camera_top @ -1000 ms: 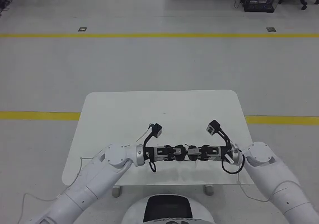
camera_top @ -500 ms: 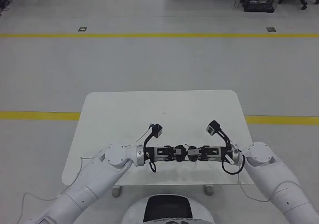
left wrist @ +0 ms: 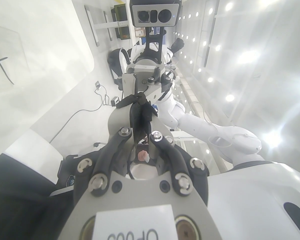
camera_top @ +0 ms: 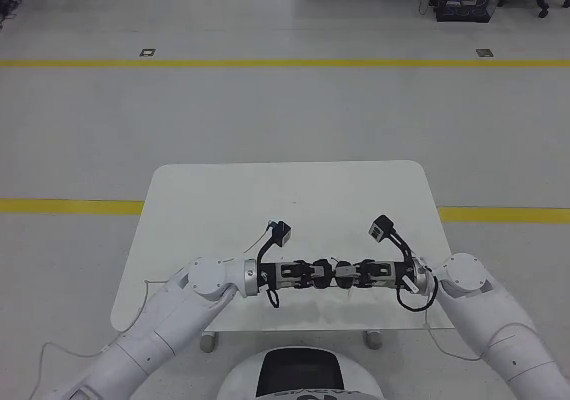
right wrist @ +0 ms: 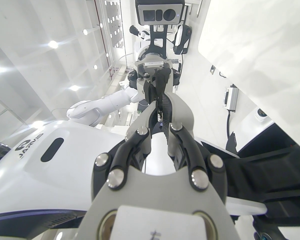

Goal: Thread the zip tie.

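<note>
Left gripper (camera_top: 327, 271) and right gripper (camera_top: 349, 271) are meeting at lower centre, fingers (right wrist: 182, 111) pressing together. Pads (right wrist: 165, 116) are hiding the zip tie; progress unclear.

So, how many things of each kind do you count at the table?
End effectors: 2, the left end effector and the right end effector
Wrist cameras: 2
Table: 1
Total: 5
</note>
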`<state>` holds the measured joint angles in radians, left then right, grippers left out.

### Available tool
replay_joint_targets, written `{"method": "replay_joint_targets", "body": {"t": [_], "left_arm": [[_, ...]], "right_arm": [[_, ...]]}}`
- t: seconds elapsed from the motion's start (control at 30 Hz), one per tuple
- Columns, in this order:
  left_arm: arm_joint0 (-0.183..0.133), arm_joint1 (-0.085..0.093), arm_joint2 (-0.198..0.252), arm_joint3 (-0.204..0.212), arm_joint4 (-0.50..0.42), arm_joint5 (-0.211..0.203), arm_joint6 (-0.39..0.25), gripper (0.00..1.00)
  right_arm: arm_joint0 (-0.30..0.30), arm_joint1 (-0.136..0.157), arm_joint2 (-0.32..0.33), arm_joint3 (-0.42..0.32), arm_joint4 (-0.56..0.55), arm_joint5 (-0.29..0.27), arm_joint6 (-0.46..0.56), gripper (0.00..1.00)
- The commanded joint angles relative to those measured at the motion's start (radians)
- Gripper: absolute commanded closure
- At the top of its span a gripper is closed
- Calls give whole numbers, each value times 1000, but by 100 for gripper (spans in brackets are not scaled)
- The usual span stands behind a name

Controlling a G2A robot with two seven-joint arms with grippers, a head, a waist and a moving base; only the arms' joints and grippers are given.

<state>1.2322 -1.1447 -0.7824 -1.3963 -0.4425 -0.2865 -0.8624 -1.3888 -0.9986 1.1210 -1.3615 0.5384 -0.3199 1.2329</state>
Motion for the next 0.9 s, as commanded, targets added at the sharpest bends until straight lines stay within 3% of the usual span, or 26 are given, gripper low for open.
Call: {"method": "replay_joint_targets", "body": {"t": [0.0,0.37,0.57,0.63,0.73,0.87], "left_arm": [[0,1,-1,1,1,-4,0,100],[20,13,-23,-6,-2,-45,-2,100],[20,13,-23,-6,-2,-45,-2,100],[24,14,-27,-3,0,-46,24,100],[30,22,-60,11,-12,-53,39,100],[61,41,-125,-8,-26,-53,18,100]], "right_arm": [[-2,1,5,0,0,-1,0,0],[-2,1,5,0,0,-1,0,0],[-2,1,5,0,0,-1,0,0],[-2,1,5,0,0,-1,0,0],[-2,1,5,0,0,-1,0,0],[-2,1,5,0,0,-1,0,0]]}}
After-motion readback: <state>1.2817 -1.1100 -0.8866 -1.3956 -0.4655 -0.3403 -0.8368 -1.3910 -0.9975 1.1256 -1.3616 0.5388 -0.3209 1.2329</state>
